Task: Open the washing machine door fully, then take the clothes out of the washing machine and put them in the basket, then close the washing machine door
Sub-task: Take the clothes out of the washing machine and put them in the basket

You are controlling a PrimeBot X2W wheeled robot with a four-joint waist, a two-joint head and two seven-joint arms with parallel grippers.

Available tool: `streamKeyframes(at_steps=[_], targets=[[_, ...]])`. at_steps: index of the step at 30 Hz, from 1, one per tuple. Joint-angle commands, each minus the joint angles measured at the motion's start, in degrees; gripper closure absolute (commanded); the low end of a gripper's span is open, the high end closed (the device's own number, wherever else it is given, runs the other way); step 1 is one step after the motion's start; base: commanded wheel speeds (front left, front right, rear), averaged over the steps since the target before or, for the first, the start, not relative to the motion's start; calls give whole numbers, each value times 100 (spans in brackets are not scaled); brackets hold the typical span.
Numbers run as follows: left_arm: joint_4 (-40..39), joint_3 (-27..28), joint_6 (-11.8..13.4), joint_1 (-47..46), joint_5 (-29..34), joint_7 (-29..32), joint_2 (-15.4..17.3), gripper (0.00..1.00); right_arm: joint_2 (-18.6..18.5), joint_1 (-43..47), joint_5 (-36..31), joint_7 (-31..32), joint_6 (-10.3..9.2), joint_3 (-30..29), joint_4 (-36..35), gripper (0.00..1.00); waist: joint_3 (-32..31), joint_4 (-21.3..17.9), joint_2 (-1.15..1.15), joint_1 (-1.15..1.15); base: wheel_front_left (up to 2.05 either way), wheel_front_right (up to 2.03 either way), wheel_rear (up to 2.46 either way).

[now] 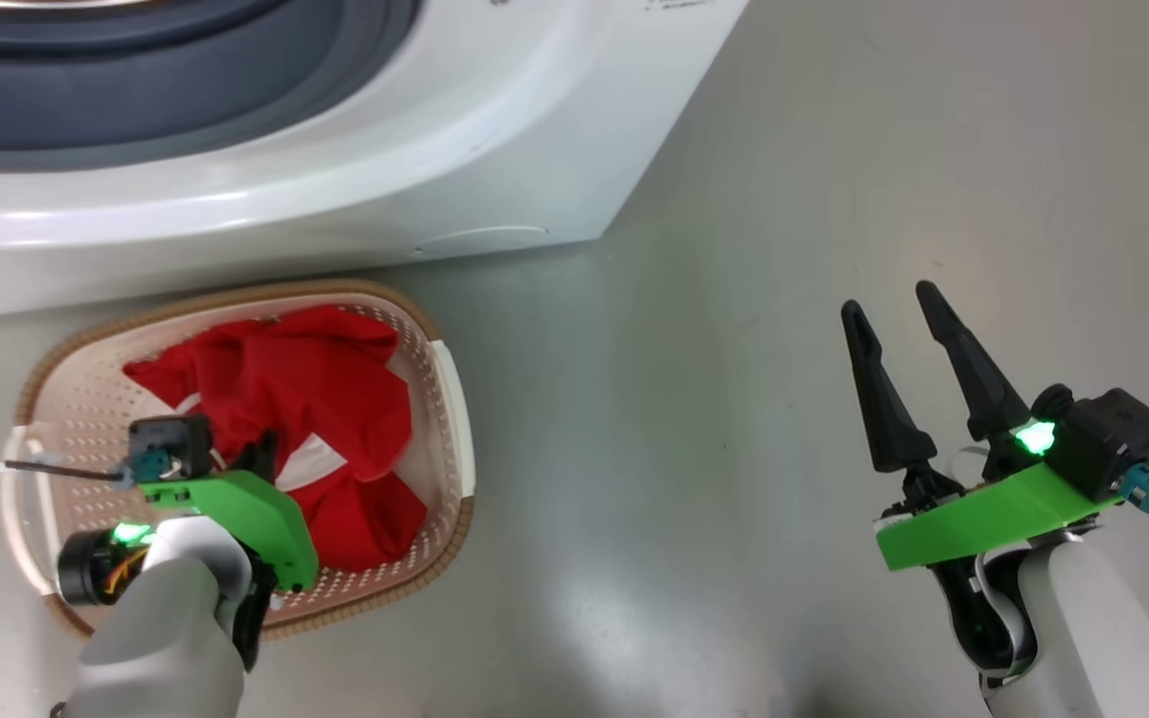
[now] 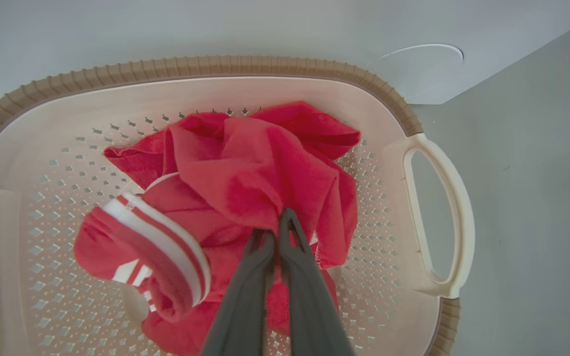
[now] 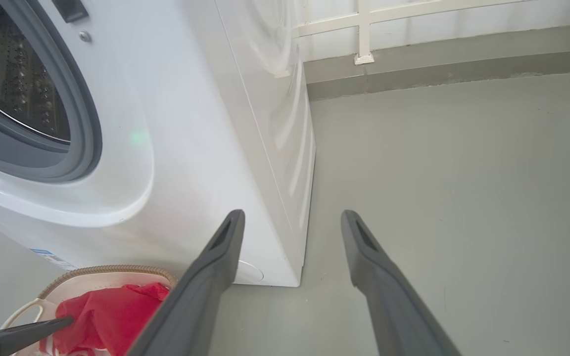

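In the head view, the washing machine (image 1: 335, 150) fills the top left, its grey gasket ring (image 1: 186, 90) facing the camera, and the basket (image 1: 235, 296) stands on the grey floor (image 1: 734, 399) just in front of it. The clothes (image 1: 305, 399) lie bunched in the basket. The left gripper (image 1: 260, 454) reaches down into the basket over the red cloth, its fingers mostly hidden under its green bracket. The right gripper (image 1: 889, 299) hovers over bare floor well to the right of the basket, its two dark fingers spread apart and touching nothing. In the left wrist view, the left gripper (image 2: 276, 225) has its fingers pressed together, with the tips nipped on a gathered fold of the clothes (image 2: 225, 168). The red fabric draws up in creases toward the tips. A white-striped cuff (image 2: 161, 247) curls to one side, and the rest of the cloth rests on the perforated bottom inside the brown rim (image 2: 191, 66). In the right wrist view, the right gripper (image 3: 291, 217) stands wide open with the washing machine's lower corner and floor between its fingers. The washing machine (image 3: 191, 148) shows its gasket and steel drum (image 3: 8, 74). At the lower left are the basket (image 3: 112, 269), the clothes (image 3: 107, 316) and one of the left gripper's fingers (image 3: 27, 330).
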Motion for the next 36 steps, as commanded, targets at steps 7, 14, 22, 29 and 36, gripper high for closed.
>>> streamKeyframes(at_steps=[7, 14, 22, 29, 36], targets=[[48, 6, -17, -103, -195, -19, 277, 0, 43, -28, -72, -68, 51, 67, -157, 0, 160, -128, 0, 0, 0, 0, 0], [-81, -27, -17, -48, -431, -154, 255, 0, 19, -42, -64, -68, 51, 56, -77, 0, -34, -10, 0, 0, 0, 0, 0], [-550, 18, -17, 124, -583, -204, 352, 0, -62, 10, -15, -68, 51, 44, 36, 0, -436, 189, 0, 0, 0, 0, 0], [-1205, 478, 54, 340, -404, -206, 436, 0, -151, 97, 39, -68, 51, 46, 153, 0, -808, 318, 0, 0, 0, 0, 0], [-2033, 1025, 119, 674, 58, -207, 434, 0, -221, 195, 93, -68, 51, 50, 246, 0, -1195, 372, 0, 0, 0, 0, 0]])
